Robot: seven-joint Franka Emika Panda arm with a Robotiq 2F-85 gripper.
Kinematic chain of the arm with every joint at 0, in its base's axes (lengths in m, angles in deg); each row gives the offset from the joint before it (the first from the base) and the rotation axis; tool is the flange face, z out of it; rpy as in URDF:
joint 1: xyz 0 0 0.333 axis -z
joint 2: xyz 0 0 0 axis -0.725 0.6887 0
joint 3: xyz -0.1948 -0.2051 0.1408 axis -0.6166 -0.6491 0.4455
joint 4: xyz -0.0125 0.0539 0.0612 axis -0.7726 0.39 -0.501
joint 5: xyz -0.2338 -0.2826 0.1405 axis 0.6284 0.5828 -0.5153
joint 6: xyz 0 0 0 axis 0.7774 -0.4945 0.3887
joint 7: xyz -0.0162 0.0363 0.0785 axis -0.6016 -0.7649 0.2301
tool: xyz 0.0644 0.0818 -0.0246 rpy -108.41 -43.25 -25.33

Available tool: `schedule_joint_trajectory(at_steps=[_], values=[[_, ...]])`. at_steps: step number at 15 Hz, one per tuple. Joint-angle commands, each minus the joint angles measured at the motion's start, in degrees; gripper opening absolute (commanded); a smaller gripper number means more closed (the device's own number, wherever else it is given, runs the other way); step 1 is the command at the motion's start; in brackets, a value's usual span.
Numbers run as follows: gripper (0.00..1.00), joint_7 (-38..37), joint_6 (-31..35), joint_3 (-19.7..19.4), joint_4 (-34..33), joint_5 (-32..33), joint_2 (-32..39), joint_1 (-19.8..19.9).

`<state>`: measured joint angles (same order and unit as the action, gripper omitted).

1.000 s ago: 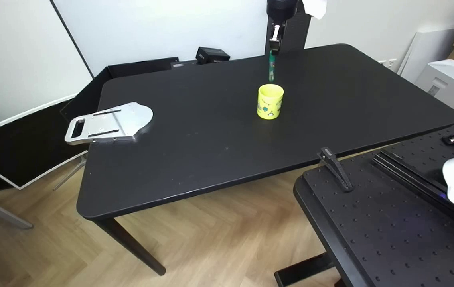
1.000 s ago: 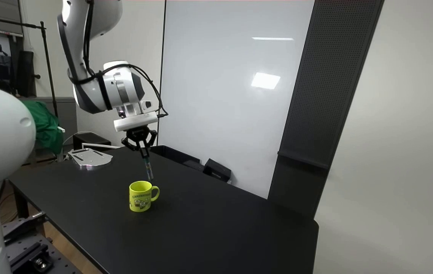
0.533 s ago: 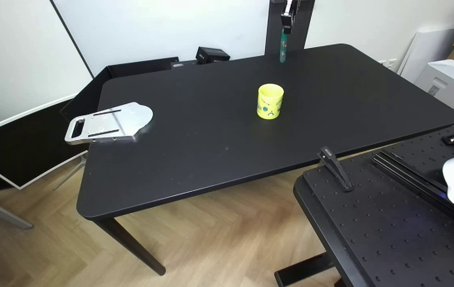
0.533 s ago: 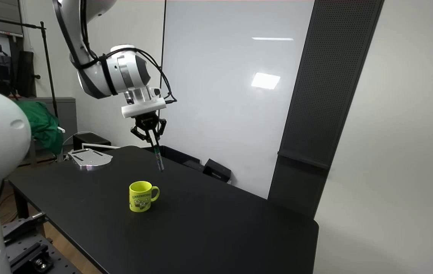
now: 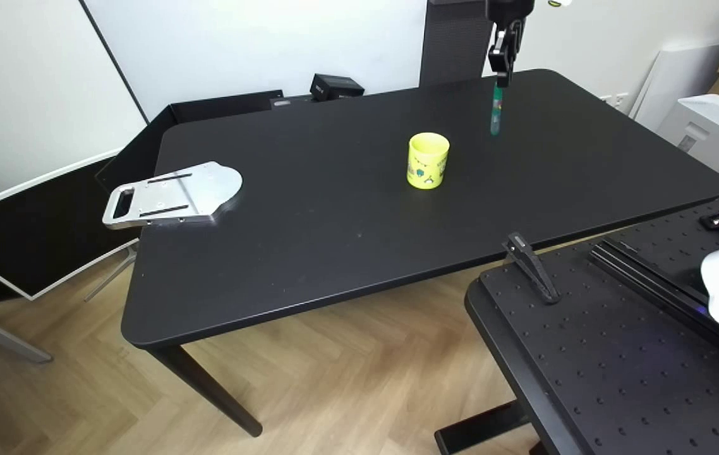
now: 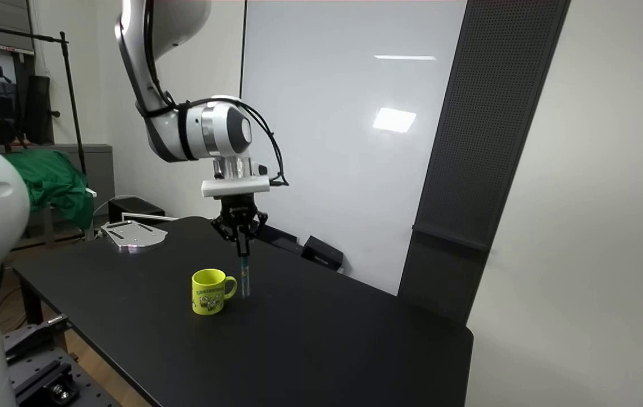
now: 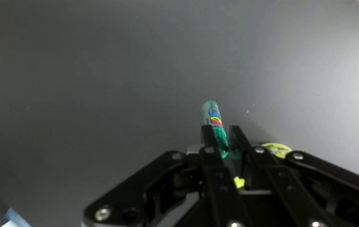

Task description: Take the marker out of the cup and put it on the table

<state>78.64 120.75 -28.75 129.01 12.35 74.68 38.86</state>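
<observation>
The marker (image 5: 496, 112), green with a clear printed barrel, hangs nearly upright from my gripper (image 5: 502, 81). It also shows in an exterior view (image 6: 245, 280) and in the wrist view (image 7: 212, 115). In the wrist view my gripper (image 7: 220, 128) has its fingers around the green end, so it is shut on the marker. The marker's lower tip looks above the table (image 5: 309, 208). The yellow cup (image 5: 426, 165) stands upright on the table beside the marker, handle towards it in an exterior view (image 6: 207, 295). Printed yellow partly hidden behind the gripper in the wrist view looks like the cup.
A flat white-and-grey plate (image 5: 176, 193) overhangs one end of the table. A black perforated surface (image 5: 612, 341) with a clamp (image 5: 533, 268) stands beside the table. Black boxes (image 5: 336, 88) and a wall panel (image 6: 485, 124) are behind the far edge.
My gripper carries the marker sideways, away from the cup. It rose, then came down again, and the marker has swung from tilted to nearly upright. The cup has not moved.
</observation>
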Motion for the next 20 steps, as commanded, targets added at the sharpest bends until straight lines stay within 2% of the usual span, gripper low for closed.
schedule_joint_trajectory(at_steps=[1,8,12,20], values=[[0.04,6.3,-6.4,-0.3,-4.3,-6.7,7.5,3.2],[0.04,8.2,-13.9,-1.1,-12.3,-9.5,21.0,6.1],[0.04,7.0,-16.1,-1.3,-15.9,-8.5,23.8,5.4],[0.04,1.3,-4.3,-2.8,-14.0,-2.4,25.6,1.0]])
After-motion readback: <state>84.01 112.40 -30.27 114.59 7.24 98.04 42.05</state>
